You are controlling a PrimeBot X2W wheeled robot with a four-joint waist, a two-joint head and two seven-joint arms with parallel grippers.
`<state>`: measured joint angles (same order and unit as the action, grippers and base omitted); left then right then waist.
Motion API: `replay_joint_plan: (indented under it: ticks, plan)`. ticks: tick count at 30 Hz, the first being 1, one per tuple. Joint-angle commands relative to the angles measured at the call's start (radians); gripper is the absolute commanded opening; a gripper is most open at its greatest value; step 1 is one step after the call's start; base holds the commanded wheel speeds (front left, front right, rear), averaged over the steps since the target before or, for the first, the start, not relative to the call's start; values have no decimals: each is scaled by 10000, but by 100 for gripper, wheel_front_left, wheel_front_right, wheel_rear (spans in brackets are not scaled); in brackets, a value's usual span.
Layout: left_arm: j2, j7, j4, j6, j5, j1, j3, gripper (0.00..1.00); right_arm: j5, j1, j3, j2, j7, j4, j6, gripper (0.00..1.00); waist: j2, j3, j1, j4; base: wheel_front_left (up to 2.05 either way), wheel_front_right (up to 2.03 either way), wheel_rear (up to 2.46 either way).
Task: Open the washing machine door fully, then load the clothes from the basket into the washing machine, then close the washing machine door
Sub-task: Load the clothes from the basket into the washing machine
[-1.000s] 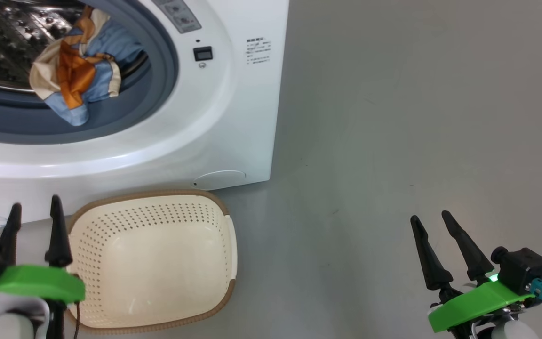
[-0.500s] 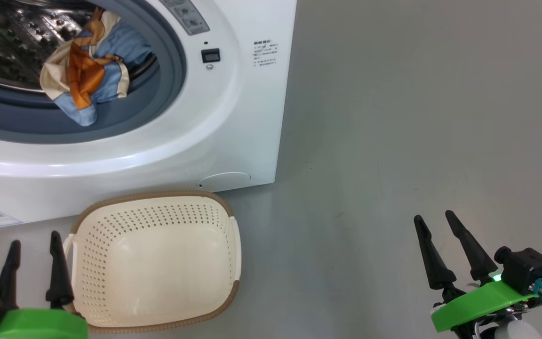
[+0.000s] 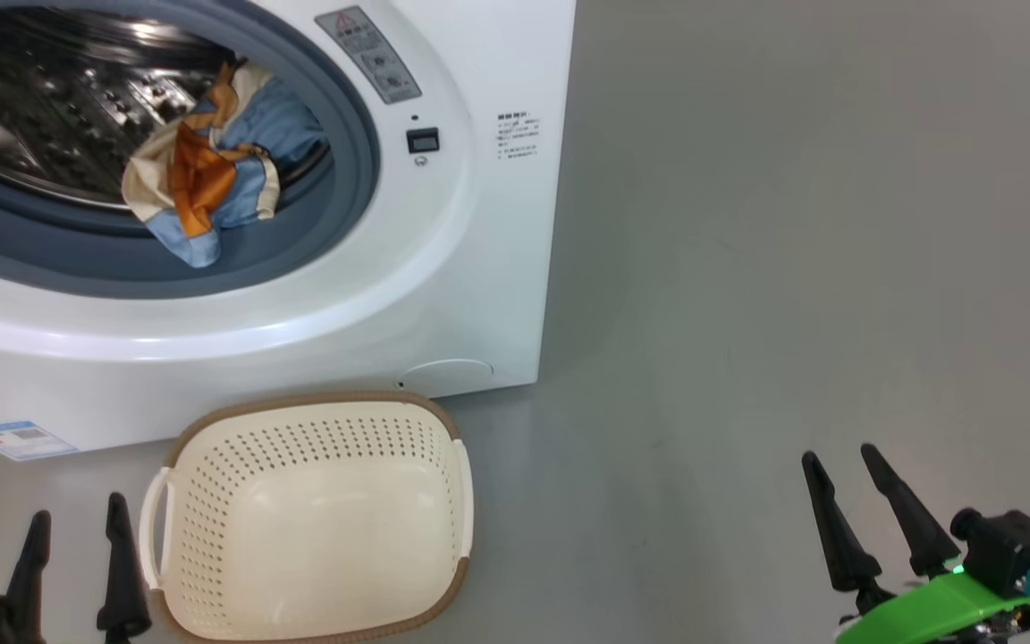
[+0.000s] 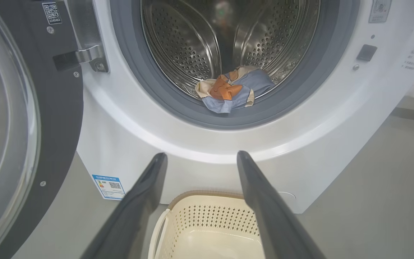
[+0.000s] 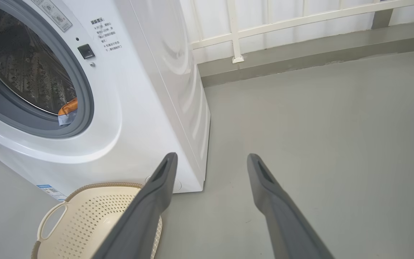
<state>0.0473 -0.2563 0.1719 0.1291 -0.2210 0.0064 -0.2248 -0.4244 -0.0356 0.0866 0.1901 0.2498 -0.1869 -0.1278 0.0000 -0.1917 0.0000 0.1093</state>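
Black-rimmed washing machine door (image 4: 27,122): it is stood open and upright on its hinge (image 4: 84,55), left of the left fingers in the left wrist view.
Nearer arm: the left gripper (image 4: 200,154) is judged the closer to the door; the right gripper (image 3: 839,453) is held well apart, over bare floor past the machine's right corner.
Fingers: both pairs are spread wide, and nothing is held.
Clothes (image 3: 211,170): they are bunched at the drum's front lip inside the washing machine (image 3: 443,268), with a blue corner draped onto the gasket (image 3: 318,233); a snag at closing is judged possible.
Basket (image 3: 318,443): it is seen empty on the floor, just before the machine.
Coming move: the door is judged to need a swing from left to right.
Surface: the grey floor (image 3: 747,268) is smooth.
Room: a white railing (image 5: 300,18) is seen behind.
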Motion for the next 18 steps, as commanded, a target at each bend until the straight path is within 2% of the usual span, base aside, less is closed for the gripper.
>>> replay_joint_plan:
  ticks: [1, 18]
  plan:
    - [126, -55, -328, 15, 43, 48, -324, 100, -15, 150, 173, 181, 120, 225, -29, 100, 0, 146, 0, -75, 0, 0, 0]
    - [33, -55, -742, 15, -213, 741, -363, 100, -107, 692, 183, 386, 120, 222, -29, 100, 0, 839, 0, -139, 0, 0, 0]
